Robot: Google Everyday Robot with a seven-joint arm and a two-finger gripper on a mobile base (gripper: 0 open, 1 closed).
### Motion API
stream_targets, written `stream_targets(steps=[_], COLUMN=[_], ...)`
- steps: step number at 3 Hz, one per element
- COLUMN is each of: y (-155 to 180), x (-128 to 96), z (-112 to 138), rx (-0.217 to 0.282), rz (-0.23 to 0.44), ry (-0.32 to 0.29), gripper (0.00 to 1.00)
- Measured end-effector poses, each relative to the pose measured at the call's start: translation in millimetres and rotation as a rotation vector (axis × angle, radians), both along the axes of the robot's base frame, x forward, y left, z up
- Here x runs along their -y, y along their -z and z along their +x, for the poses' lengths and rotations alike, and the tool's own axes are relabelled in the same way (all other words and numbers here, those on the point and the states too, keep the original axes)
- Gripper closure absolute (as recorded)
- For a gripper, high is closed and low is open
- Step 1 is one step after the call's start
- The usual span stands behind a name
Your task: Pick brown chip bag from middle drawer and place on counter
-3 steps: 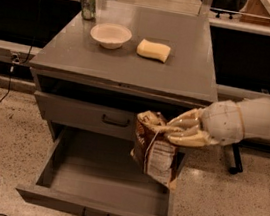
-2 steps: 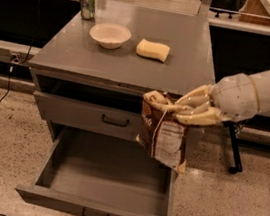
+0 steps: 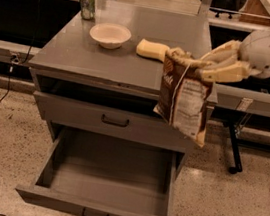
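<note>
1 brown chip bag (image 3: 184, 102), pinched at its crumpled top by the closed gripper (image 3: 201, 69) at the right front corner of the desk (image 3: 106, 65). Changed within 1 second: bag raised from upper drawer front (image 3: 73, 113) level to desk-edge height, body hanging before the edge; retrieval done, placement pending. 1 middle drawer (image 3: 110, 172), pulled open: nothing visible inside. 1 white bowl (image 3: 110, 35) on desk: apparently empty. 1 yellow sponge (image 3: 151, 49) just beside it; 1 can (image 3: 87, 3) back left.
</note>
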State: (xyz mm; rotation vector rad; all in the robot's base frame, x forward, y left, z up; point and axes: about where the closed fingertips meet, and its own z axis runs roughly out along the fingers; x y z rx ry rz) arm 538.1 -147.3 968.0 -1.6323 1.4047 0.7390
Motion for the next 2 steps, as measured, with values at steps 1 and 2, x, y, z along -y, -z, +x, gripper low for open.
stream_targets(steps=[1,2], y=[-33.1,-51.4], x=[26.1,35.2], z=[29.9,36.3], rx=[0.025,0.063], rz=[0.042,0.060], ry=[0.102,0.135], gripper=[1.00,1.00])
